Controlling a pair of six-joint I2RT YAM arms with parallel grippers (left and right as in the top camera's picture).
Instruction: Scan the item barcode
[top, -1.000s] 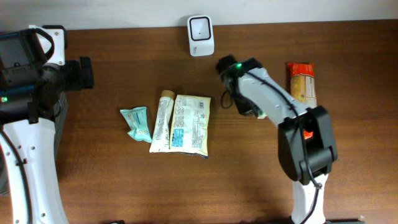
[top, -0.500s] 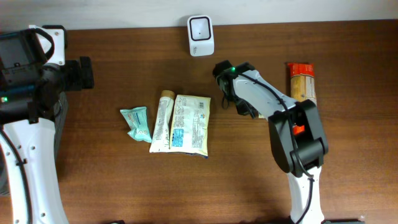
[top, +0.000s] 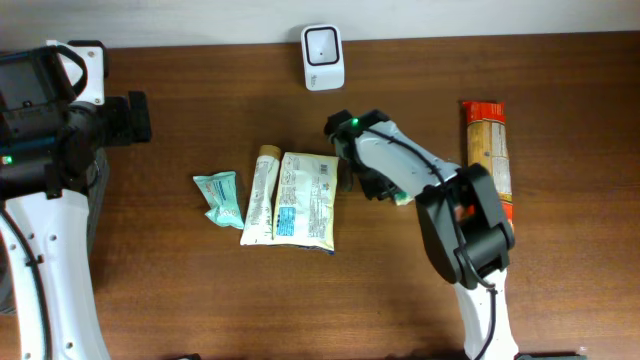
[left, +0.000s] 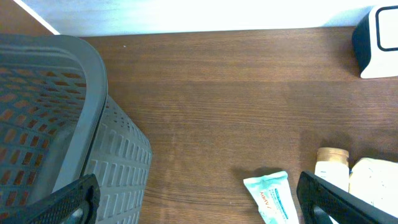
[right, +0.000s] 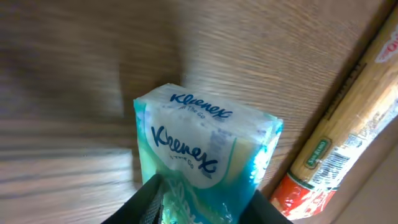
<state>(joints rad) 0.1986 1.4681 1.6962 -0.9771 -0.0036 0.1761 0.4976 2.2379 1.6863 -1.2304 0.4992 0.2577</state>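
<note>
The Kleenex tissue pack (right: 199, 162) lies on the wooden table (top: 200, 300) directly under the right gripper (right: 202, 198). In the right wrist view its near end sits between the two dark fingers (right: 146, 202), one at each lower corner. Whether they press on the wrapper or merely flank it cannot be told. From overhead only a sliver of the pack's teal wrapper (top: 401, 199) shows past the right arm.

Just to the right of the pack lies a long spaghetti packet (top: 487, 150), running lengthwise toward the table's back edge, near the pack but apart from it. To the left, close to the wrist, lies a pale pouch (top: 308, 200). A tube (top: 262, 195) rests against the pouch's far side, and a small teal packet (top: 221, 198) lies beyond that.

The white barcode scanner (top: 322, 44) stands at the back edge, with bare wood between it and the right wrist. The front half of the table is open wood.

The left gripper (left: 202, 199) hangs at the far left with its fingers spread wide and nothing between them. A grey slatted basket (left: 56, 112) stands beside it.
</note>
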